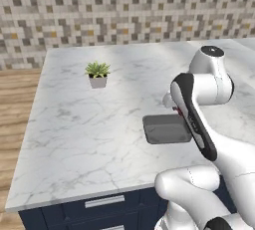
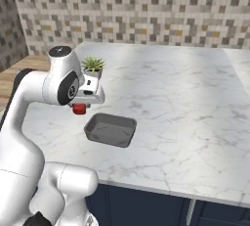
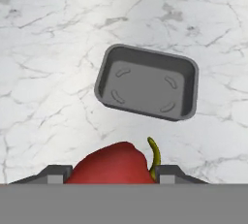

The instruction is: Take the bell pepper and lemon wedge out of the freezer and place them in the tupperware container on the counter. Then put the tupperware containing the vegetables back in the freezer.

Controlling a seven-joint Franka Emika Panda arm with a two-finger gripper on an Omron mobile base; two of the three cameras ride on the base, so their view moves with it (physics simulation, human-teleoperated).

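My gripper (image 3: 114,175) is shut on the glossy red bell pepper (image 3: 111,165), whose green stem curls up at its right. In the right base view the bell pepper (image 2: 79,109) hangs in the gripper (image 2: 81,103) above the counter (image 2: 185,112), just left of and above the tupperware container (image 2: 110,129). The dark grey tupperware container (image 3: 147,83) lies empty on the marble, ahead of the fingertips. In the left base view it (image 1: 162,129) is partly behind my forearm. The lemon wedge and the freezer are out of view.
A small potted plant (image 1: 97,73) stands on the counter (image 1: 99,139) beyond the container, towards the tiled wall. Navy drawers with silver handles (image 1: 103,201) run under the front edge. A wooden floor lies past the counter's left end.
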